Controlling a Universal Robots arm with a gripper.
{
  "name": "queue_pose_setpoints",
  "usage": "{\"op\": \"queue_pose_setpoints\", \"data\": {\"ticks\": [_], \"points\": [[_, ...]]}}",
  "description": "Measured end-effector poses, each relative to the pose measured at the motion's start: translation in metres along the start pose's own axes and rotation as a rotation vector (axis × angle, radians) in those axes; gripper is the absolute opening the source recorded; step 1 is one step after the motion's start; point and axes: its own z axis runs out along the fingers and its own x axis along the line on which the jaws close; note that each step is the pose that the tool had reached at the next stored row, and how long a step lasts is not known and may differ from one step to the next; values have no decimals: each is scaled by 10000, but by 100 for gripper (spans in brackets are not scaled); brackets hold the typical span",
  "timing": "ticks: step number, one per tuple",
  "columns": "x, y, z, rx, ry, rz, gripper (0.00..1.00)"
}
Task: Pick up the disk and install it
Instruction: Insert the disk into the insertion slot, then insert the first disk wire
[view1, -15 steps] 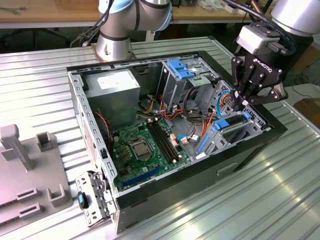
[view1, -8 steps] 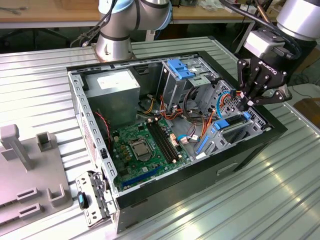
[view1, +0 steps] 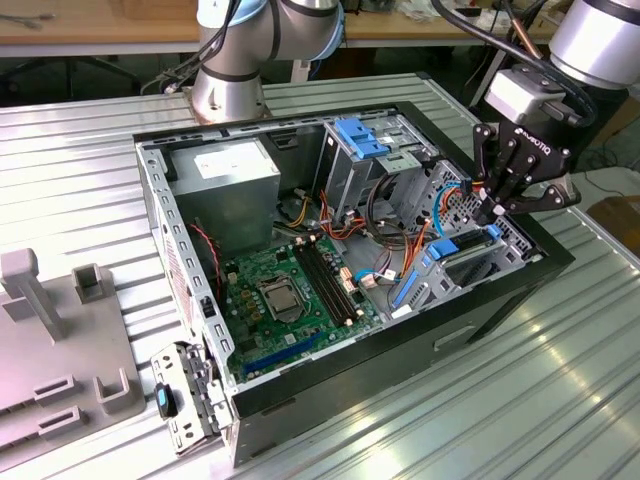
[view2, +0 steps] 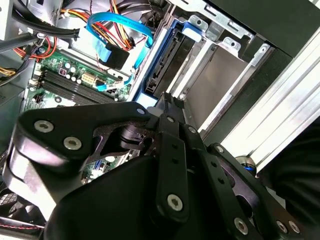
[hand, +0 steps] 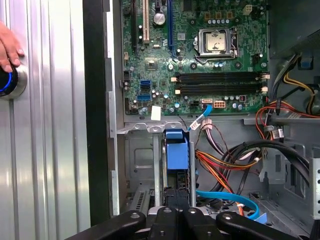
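Jaws stand narrow, the black fingers (view2: 171, 145) drawn close together and shut by the near end of the disk (view2: 169, 57), which stands on edge in the metal bay (view2: 220, 75) of the open case (view1: 480, 330). In the first wrist view the disk's blue carrier (hand: 176, 152) sits straight ahead of the fingertips, in line with them, between the bay's grey walls. The pads themselves are hidden by the finger links in both wrist views, so any contact is hard to make out, and the far end of the disk is cut off behind the bay's frame. In the exterior view the fingers (view1: 497, 175) reach down into the case at its corner on the exterior view's right, against the black side wall, and the disk there is lost among brackets and cables. A blue ribbon cable (view2: 107, 30) loops just beside the bay, over the green board (view1: 290, 290). The power supply (view1: 225, 180) sits at the opposite end of the case, well apart from the jaws, and the cage (view1: 365, 140) with blue latches lies between them. The case rests on the ribbed metal counter (view1: 80, 170). Near the counter's edge a hand (hand: 6, 47) rests on a round button (hand: 14, 85) with a blue ring.
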Motion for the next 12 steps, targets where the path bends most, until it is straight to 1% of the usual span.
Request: {"op": "queue_pose_setpoints", "data": {"ticks": [7, 9, 10, 11, 12], "points": [[0, -6, 1, 3, -1, 1, 11], [-2, -59, 2, 2, -2, 1, 11], [-3, -105, 5, 2, -1, -1, 11], [-5, -174, 8, 3, 0, -38, 11], [-7, -220, 12, 5, -2, -88, 11]]}}
